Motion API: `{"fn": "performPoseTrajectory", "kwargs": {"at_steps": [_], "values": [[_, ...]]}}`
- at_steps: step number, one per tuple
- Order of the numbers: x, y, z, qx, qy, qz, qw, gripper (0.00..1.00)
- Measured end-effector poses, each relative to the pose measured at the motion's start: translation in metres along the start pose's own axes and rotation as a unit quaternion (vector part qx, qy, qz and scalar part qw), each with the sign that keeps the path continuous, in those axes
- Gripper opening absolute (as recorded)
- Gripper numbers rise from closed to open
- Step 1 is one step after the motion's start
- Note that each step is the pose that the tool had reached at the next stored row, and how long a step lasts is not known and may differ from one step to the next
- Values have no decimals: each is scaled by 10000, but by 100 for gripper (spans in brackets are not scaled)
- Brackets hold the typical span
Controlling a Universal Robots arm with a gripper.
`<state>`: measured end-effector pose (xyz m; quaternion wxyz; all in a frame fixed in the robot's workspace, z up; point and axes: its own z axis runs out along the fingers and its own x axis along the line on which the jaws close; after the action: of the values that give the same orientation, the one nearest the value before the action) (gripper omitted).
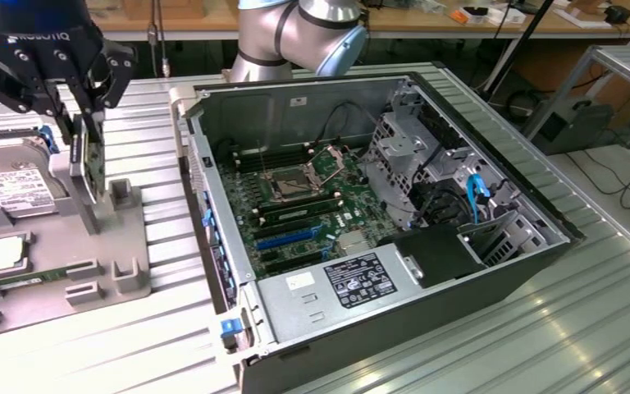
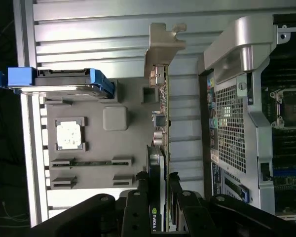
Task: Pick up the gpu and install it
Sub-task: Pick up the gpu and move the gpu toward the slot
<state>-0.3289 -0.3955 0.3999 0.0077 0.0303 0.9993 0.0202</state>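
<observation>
Hand [image 1: 85, 131] pinching the gpu [image 1: 89, 176] by its top edge, upright above the grey fixture [image 1: 107, 238] at 9 o'clock from the case [image 1: 425, 328], exterior view — narrow grip, could pivot.

Arm [image 1: 293, 33] bent over; jaws point straight down, clamped in grip.

The exterior view's upper edge cuts off the top of the pincer [image 1: 85, 130] and the arm [image 1: 299, 33] behind the computer case [image 1: 403, 328]; its left edge cuts the hard drive [image 1: 14, 193] and the grey tray [image 1: 96, 283]. In the wrist view the fingers [image 2: 139, 197] cover the near end of the gpu [image 2: 157, 163]. Print on the power supply label [image 1: 356, 279] is too small to read
</observation>
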Motion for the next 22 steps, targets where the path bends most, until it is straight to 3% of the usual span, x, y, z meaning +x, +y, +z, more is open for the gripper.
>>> {"fn": "performPoseTrajectory", "kwargs": {"at_steps": [5,12,22], "values": [[-2,7,-166,0,0,0,10000,27],[-20,8,-173,1,1,-1,10000,27],[-253,22,-167,0,0,0,10000,27]]}}
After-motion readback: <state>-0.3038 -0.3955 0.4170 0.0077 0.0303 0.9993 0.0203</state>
